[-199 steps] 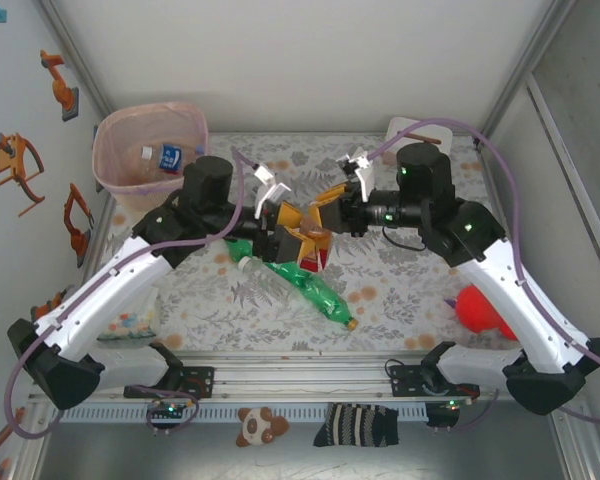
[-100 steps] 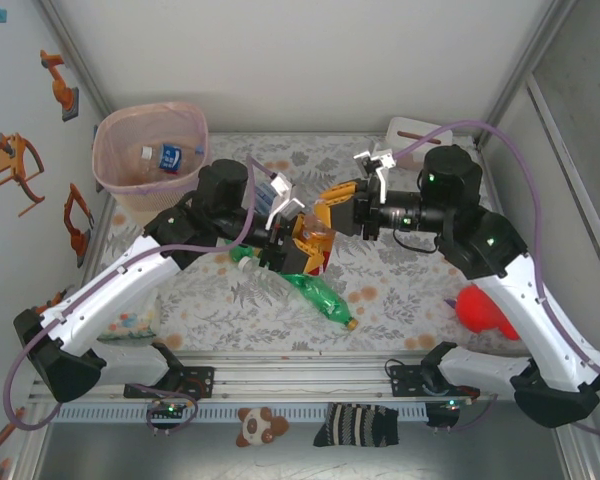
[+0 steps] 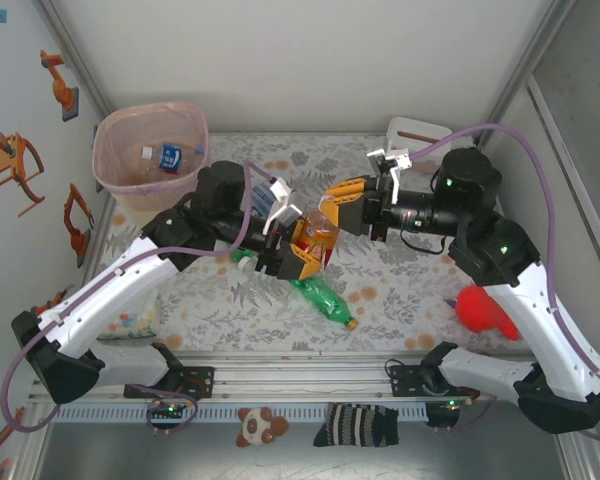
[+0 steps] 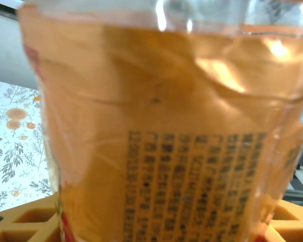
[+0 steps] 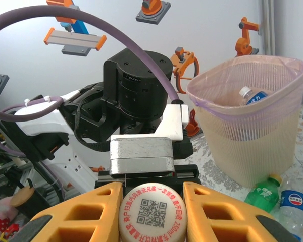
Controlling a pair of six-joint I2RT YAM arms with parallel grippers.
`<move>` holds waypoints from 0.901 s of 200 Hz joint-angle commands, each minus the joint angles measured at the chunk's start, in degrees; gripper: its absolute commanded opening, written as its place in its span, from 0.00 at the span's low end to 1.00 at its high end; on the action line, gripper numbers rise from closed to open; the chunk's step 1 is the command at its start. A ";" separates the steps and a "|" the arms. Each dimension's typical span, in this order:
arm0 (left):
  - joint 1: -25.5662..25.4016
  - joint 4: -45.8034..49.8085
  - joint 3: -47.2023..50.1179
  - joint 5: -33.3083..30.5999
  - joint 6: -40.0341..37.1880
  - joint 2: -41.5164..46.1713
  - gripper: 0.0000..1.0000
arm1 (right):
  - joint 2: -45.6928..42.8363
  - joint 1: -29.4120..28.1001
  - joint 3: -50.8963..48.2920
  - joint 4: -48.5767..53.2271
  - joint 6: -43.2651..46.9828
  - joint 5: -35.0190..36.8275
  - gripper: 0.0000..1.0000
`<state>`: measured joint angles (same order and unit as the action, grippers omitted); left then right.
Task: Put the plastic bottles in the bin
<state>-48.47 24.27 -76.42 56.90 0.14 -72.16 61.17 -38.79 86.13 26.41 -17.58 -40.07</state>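
Note:
An orange-labelled plastic bottle (image 3: 317, 232) hangs above the table's middle, between both grippers. My left gripper (image 3: 296, 250) is shut on its body; in the left wrist view the bottle's label (image 4: 166, 126) fills the frame close up above my orange fingers (image 4: 30, 224). My right gripper (image 3: 338, 200) is closed on the bottle's white cap (image 5: 152, 217), which carries a QR code and sits tight between the orange fingers (image 5: 91, 212). The beige bin (image 3: 150, 150) with its pink liner stands at the back left and holds bottles (image 3: 170, 155). On the cloth lies a green bottle (image 3: 322, 296).
A red object (image 3: 480, 308) lies at the right edge and a white box (image 3: 415, 132) stands at the back right. In the right wrist view, a green bottle (image 5: 262, 194) and a clear blue-labelled one (image 5: 295, 201) lie beside the bin (image 5: 252, 131).
The bottle and both grippers have shifted slightly right and up. The right arm has drawn back to the right, and the left arm has reached further in.

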 commanded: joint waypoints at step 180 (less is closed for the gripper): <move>11.57 7.71 -5.26 -23.92 2.37 4.64 0.53 | -5.09 0.23 3.35 9.79 6.66 20.36 0.63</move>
<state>-40.91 29.02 -78.96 37.98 0.08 -69.67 56.88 -38.79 87.94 35.18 -12.84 -23.55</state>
